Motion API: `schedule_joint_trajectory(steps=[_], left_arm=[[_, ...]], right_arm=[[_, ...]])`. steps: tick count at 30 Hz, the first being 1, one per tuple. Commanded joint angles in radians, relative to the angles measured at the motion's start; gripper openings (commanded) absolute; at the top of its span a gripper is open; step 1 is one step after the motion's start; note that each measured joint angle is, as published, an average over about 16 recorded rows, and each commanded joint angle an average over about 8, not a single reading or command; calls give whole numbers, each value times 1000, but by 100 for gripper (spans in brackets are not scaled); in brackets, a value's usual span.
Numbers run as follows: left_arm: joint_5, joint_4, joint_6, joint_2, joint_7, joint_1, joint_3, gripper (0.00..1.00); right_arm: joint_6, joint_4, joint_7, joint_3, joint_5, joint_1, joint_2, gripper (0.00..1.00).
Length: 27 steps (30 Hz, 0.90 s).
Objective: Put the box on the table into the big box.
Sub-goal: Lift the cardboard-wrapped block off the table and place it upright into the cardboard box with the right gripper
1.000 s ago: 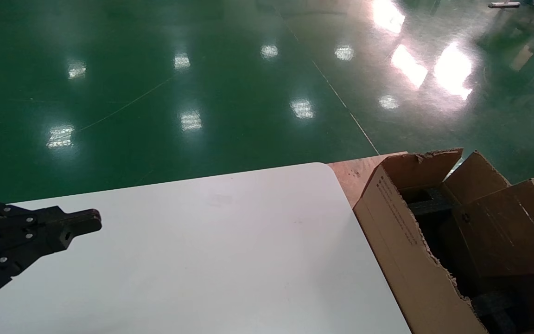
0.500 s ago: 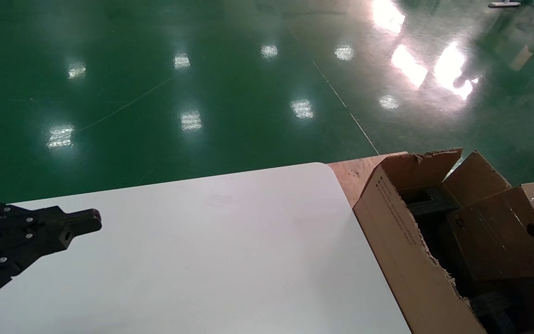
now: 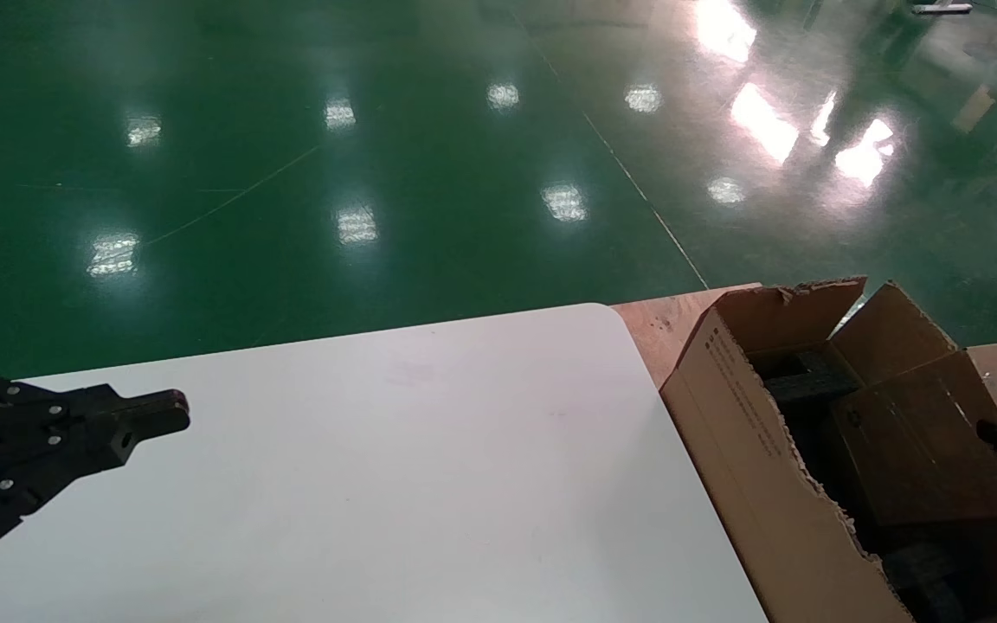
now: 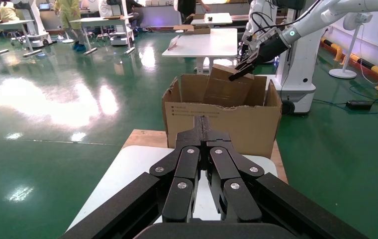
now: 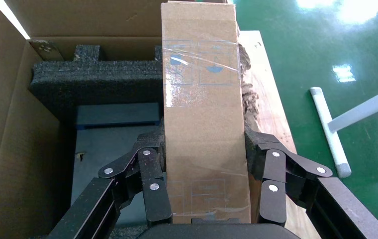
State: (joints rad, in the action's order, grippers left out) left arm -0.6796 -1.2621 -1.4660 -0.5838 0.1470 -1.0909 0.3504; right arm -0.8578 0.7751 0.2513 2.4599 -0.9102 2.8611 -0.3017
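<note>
At the far left of the head view the left gripper (image 3: 171,414) hangs well above the near left part of the white table (image 3: 395,467), its two black fingers pressed together with nothing between them; its own wrist camera shows the same clenched pair (image 4: 203,130) pointing across the tabletop toward the carton. The table's rounded far corner lies just beside a brown wooden board (image 3: 663,324), on which the big box (image 3: 758,484) stands with ragged torn top edges and small print on the side facing the table. Black foam (image 5: 95,82) lines its inside. Farther right, the right gripper (image 5: 204,186) is clamped on a smaller box (image 5: 202,124), one finger on each of its opposite sides, holding it tilted over the carton's open top, its lower part already below the torn rim (image 3: 923,441).
</note>
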Motion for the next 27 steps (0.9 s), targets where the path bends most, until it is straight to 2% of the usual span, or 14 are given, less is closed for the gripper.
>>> schedule_joint_trajectory(steps=[1,4,5,7,8,11,12,13,14,16,27], left_arm=[[0,0,0,0,0,0,0,0],[0,0,0,0,0,0,0,3],[0,0,0,0,0,0,0,15],[0,0,0,0,0,0,0,40],[0,0,0,0,0,0,0,52],[0,0,0,0,0,0,0,90],[0,0,0,0,0,0,0,100],[0,0,0,0,0,0,0,100],[0,0,0,0,0,0,0,100],[0,0,0,0,0,0,0,100],[0,0,0,0,0,0,0,100]], right_arm=[[7,-7,-7,18,19,-1,4,0],[14,-13,-16,42,44,-1,9,0],[17,-14,-19,49,52,-1,11,0],[22,-15,-23,65,68,-2,16,10],[24,-16,-25,73,75,-2,18,19],[31,-18,-28,96,97,-4,28,56],[34,-20,-29,103,103,-4,31,68],[36,-21,-30,110,109,-5,34,81],[39,-22,-30,117,116,-6,38,89],[43,-25,-32,130,127,-8,44,99],[61,-36,-38,168,164,-13,64,100]])
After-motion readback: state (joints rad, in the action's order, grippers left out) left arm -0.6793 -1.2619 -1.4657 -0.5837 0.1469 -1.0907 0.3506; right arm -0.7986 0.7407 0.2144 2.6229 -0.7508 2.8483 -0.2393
